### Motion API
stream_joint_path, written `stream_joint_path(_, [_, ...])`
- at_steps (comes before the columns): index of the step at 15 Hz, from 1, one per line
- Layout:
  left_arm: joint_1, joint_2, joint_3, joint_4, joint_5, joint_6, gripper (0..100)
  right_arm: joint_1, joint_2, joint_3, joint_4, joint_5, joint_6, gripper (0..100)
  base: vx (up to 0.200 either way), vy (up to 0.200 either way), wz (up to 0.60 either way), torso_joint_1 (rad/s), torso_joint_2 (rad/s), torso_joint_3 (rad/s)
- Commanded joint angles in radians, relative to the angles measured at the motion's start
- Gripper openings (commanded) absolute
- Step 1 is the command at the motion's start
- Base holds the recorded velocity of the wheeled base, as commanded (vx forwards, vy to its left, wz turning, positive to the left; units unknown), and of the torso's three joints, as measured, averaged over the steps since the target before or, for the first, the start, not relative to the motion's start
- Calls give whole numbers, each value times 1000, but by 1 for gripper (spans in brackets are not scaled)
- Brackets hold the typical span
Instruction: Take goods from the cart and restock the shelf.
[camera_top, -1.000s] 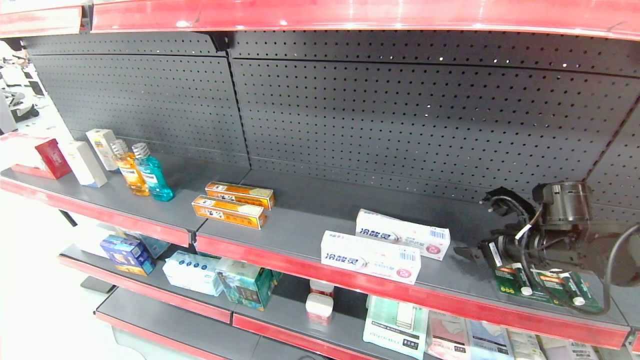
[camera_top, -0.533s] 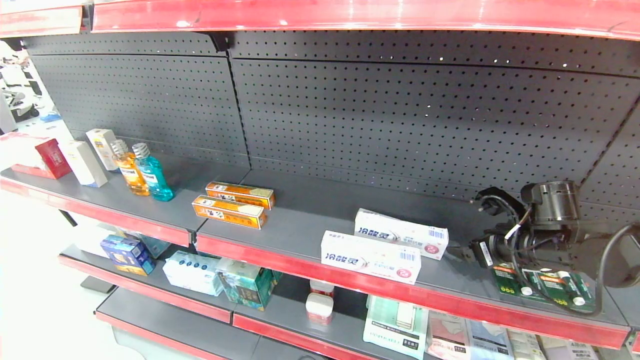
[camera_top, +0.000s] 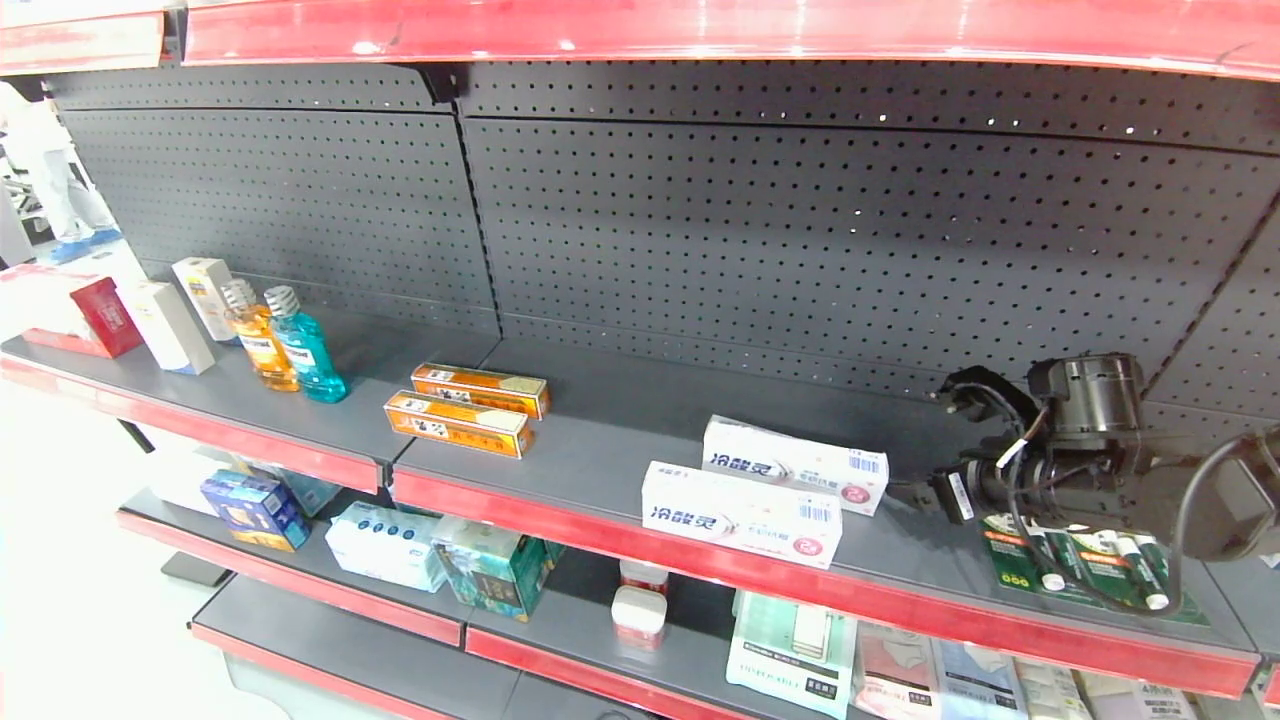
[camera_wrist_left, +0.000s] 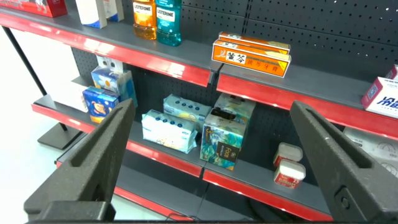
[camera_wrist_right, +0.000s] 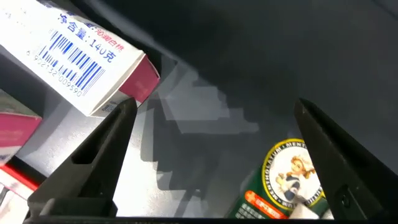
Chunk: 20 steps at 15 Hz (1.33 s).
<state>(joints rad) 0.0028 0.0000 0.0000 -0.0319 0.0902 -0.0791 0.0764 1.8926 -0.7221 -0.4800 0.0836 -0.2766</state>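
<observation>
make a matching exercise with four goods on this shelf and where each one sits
Things:
1. teal mouthwash bottle
2. orange boxes
3. white toothpaste boxes
4. green blister packs

Places:
A. right end of the shelf, near the right end effector
B. upright beside an orange bottle, left section
C. lying as a pair right of centre, one at the front edge
D. lying as a pair by the joint between sections

Pairs: 1-B, 2-D, 3-C, 4-A
</observation>
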Motion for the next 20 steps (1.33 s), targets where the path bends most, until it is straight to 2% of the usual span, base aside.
stream_joint_path(1, [0, 0, 0, 0, 0, -1, 100, 16, 10, -3, 0, -2, 11, 100, 0, 0, 0, 0, 0, 0])
stream_joint_path(14, [2, 0, 0, 0, 0, -1, 100, 56, 45, -69, 0, -28, 31, 100, 0, 0, 0, 0, 0, 0])
stream_joint_path(20, [0, 0, 0, 0, 0, -1, 100, 33, 8, -54, 0, -30, 28, 100, 0, 0, 0, 0, 0, 0])
